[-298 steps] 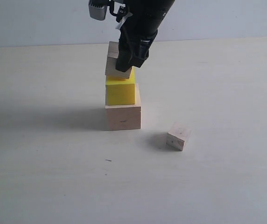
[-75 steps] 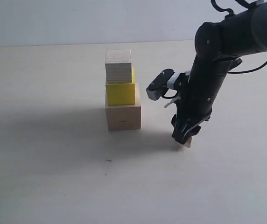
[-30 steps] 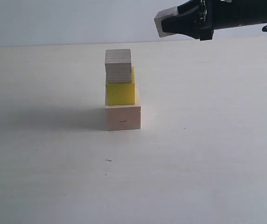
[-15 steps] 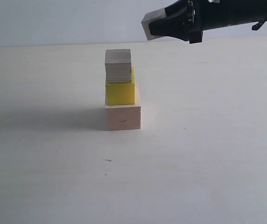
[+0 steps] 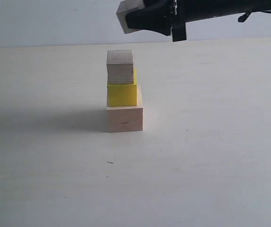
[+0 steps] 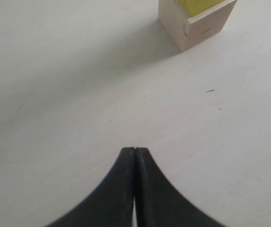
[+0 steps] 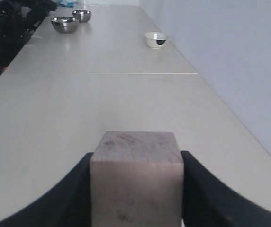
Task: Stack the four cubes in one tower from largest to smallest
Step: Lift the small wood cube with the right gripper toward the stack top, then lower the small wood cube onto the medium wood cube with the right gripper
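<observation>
Three cubes stand stacked on the table: the big pale wood cube [image 5: 125,118] at the bottom, the yellow cube [image 5: 122,94] on it, and a small wood cube [image 5: 120,66] on top. My right gripper [image 5: 134,19] reaches in level from the right, shut on the smallest wood cube [image 5: 126,13], which hangs just above and slightly right of the stack. In the right wrist view that cube [image 7: 135,189] fills the gap between the fingers of the gripper [image 7: 136,156]. My left gripper [image 6: 135,150] is shut and empty over bare table, away from the big cube [image 6: 197,28].
The right wrist view looks down a long table with two steel bowls [image 7: 65,23] [image 7: 82,15] and a white bowl [image 7: 155,39] far off. A pale wall [image 7: 230,56] runs along one side of it.
My right gripper has carried the smallest cube leftward over the last second, from well right of the stack to nearly above it. The stack has not moved.
</observation>
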